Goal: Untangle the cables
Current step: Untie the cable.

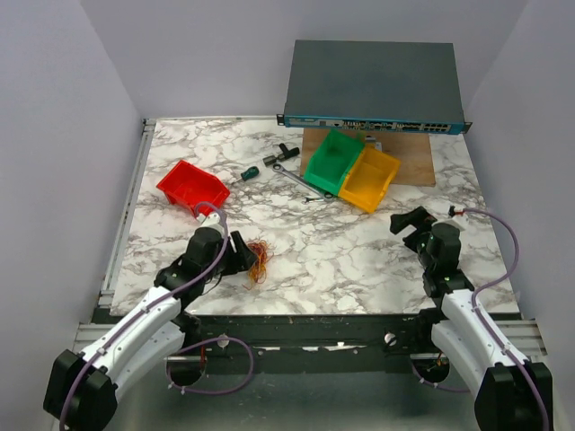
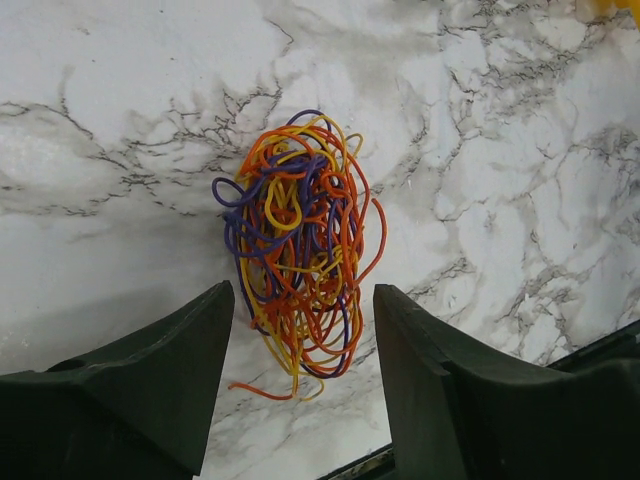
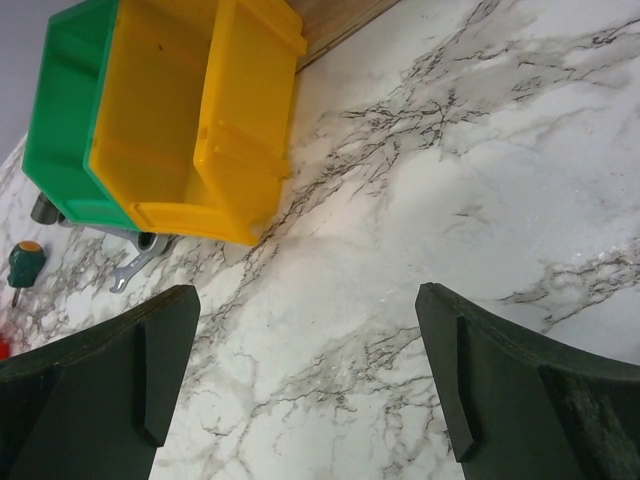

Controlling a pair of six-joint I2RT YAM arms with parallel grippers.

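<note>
The cables (image 2: 300,240) are a tangled clump of hair-thin orange, yellow, red and dark purple wires lying on the marble table; the clump also shows in the top view (image 1: 258,260). My left gripper (image 2: 303,330) is open, its jaws either side of the clump's near end and not closed on it; it sits just left of the clump in the top view (image 1: 241,255). My right gripper (image 3: 305,340) is open and empty above bare marble at the right of the table (image 1: 409,222), far from the cables.
A red bin (image 1: 192,187) stands at the back left. A green bin (image 1: 332,160) and a yellow bin (image 1: 369,178) sit side by side at the back, near a wrench (image 1: 295,178), a screwdriver (image 1: 246,172) and a wooden board (image 1: 415,160). A grey network switch (image 1: 373,85) is behind.
</note>
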